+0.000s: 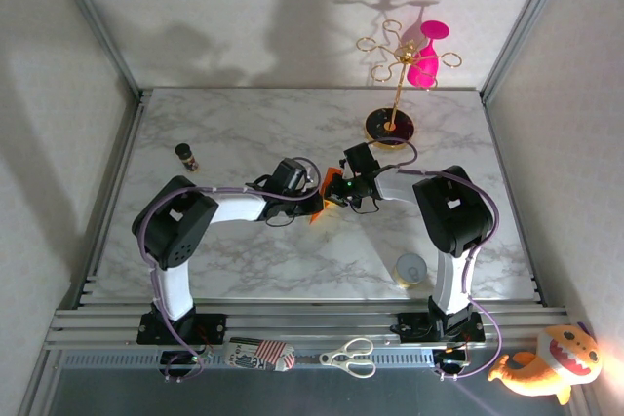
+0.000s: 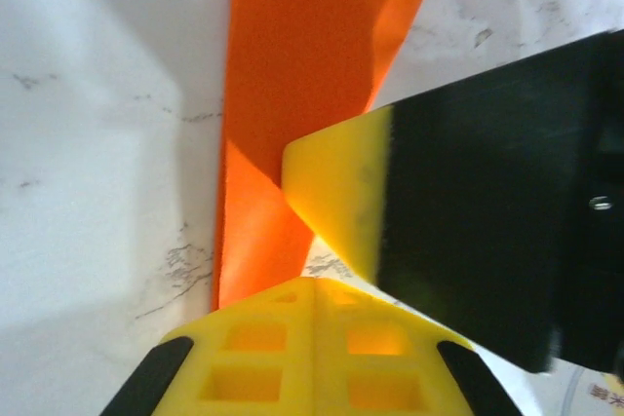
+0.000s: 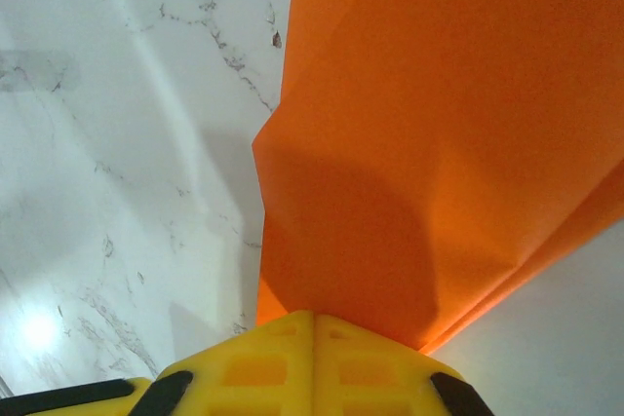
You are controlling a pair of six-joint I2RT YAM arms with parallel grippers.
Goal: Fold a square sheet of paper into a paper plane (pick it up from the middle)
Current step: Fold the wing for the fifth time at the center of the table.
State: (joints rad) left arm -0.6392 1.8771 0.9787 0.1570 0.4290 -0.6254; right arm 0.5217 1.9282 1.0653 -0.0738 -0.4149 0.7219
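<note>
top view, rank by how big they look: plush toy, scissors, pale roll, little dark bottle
Largest to smallest:
1. orange plush toy
2. scissors
3. pale roll
4. little dark bottle
The toy and scissors lie off the table's near edge, perhaps nearer the camera, so their lead may be exaggerated.

We have left arm point(image 1: 229, 207) and right arm point(image 1: 414, 187) meeting mid desk point(image 1: 244, 270), wrists crowded over the orange paper point(image 1: 318, 209): no way through there. Small bottle point(image 1: 185, 156) stands far left, gold stand point(image 1: 398, 94) with pink glass point(image 1: 424, 63) back right, round tub point(image 1: 410, 270) near right. Front centre and back left lie open.
</note>
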